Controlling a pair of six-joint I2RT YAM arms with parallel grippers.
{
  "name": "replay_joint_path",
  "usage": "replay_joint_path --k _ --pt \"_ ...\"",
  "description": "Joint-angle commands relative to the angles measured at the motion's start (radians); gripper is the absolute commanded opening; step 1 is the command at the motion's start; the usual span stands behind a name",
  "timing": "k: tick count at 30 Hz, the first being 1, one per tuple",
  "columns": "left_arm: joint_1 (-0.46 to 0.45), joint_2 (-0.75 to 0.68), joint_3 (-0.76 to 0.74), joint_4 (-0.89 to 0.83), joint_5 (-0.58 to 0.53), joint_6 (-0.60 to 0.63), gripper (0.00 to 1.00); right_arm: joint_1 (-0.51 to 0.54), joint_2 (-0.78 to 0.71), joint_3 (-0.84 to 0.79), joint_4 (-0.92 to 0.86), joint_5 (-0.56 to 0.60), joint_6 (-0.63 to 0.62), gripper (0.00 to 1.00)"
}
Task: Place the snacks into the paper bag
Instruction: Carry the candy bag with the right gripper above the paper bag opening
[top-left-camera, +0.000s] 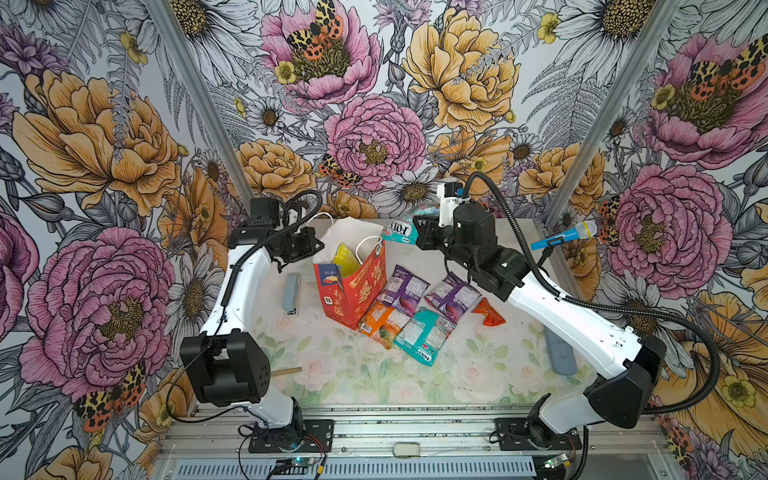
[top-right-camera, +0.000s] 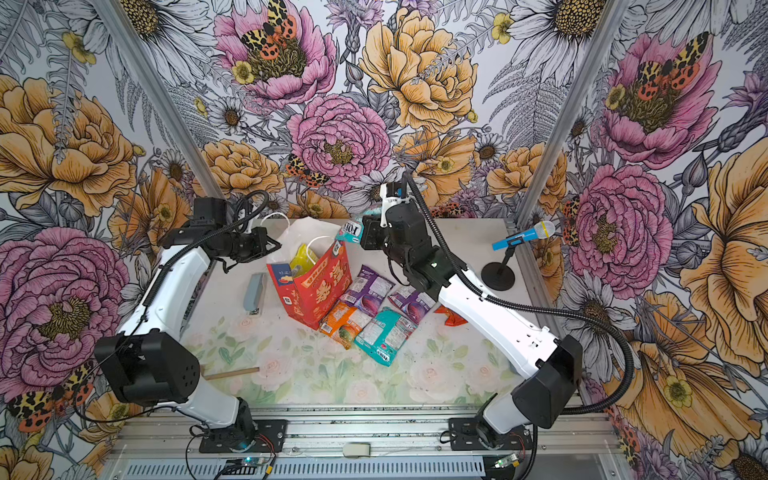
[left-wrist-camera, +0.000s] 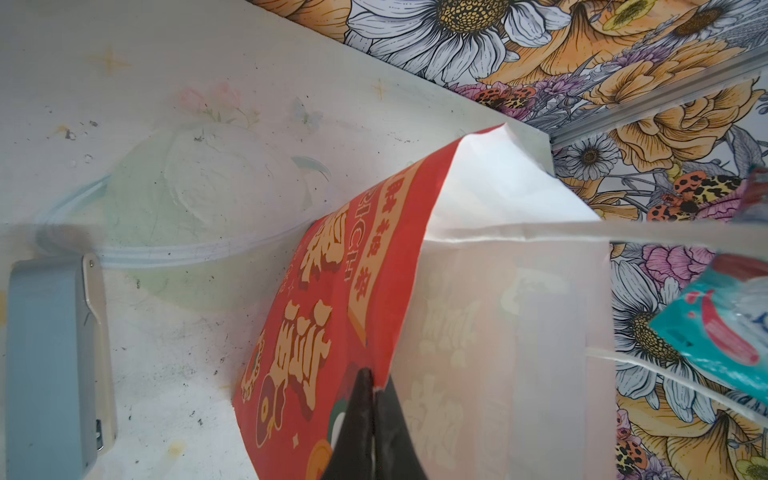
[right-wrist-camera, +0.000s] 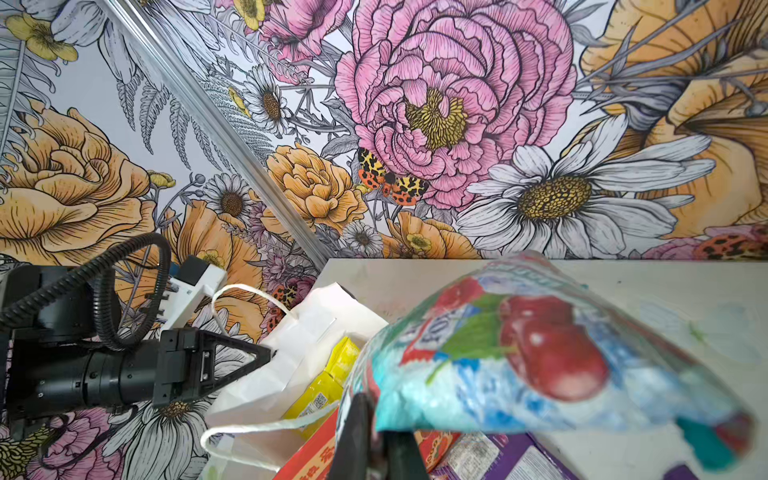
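**Snack stock check: one bagged, one in the air, five on the bench**

**Container.** Paper bag (top-left-camera: 357, 291), red with yellow characters, stands upright near the middle of the bench (top-left-camera: 374, 382) with its mouth open. The left claw (left-wrist-camera: 372, 377) is pinched together on the bag's rim, on the side away from the loose packets. Paper shows between its tips, and I judge it is there to hold the mouth wide.

**Item 1, in the bag.** Yellow packet (top-left-camera: 347, 259) stands on end inside, its top showing above the rim. Counted as done.

**Item 2, in transit.** Held teal packet (top-left-camera: 398, 232), marked "FOX'S", is clamped by one edge in the right claw (right-wrist-camera: 374, 415). It hangs above rim height, just beside the far corner of the mouth. By my reading it is not yet over the opening.

**Items 3 to 7, on the bench, right of the bag.**
- First purple packet (top-left-camera: 403, 286), close to the bag.
- Second purple packet (top-left-camera: 451, 297), just beside the first.
- Orange packet (top-left-camera: 380, 322), against the bag's foot.
- Second teal packet (top-left-camera: 424, 334), touching the orange one.
- Red-orange triangular packet (top-left-camera: 490, 311), a little apart, next to the right arm.

**Not stock.** Grey block (top-left-camera: 291, 293), left of the bag, and blue toy microphone (top-left-camera: 565, 237), at the far right edge.

**Not found.** I can see no green packet from here.

**Tally.** Early going: one packet is in, the next is nearly there, and five pickups are left.
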Motion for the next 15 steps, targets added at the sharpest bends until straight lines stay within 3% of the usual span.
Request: replay_joint_path --k 1,8,15 --pt "0.003 -0.016 -0.013 0.008 0.015 -0.011 0.00 -0.008 0.001 0.085 0.022 0.043 -0.080 0.00" --pt "0.002 -0.018 -0.013 0.007 0.013 -0.012 0.00 -0.008 0.078 0.209 0.016 0.005 -0.100 0.00" --pt "0.002 -0.018 -0.012 0.008 0.016 -0.012 0.00 0.001 0.252 0.390 -0.020 -0.103 -0.085 0.00"
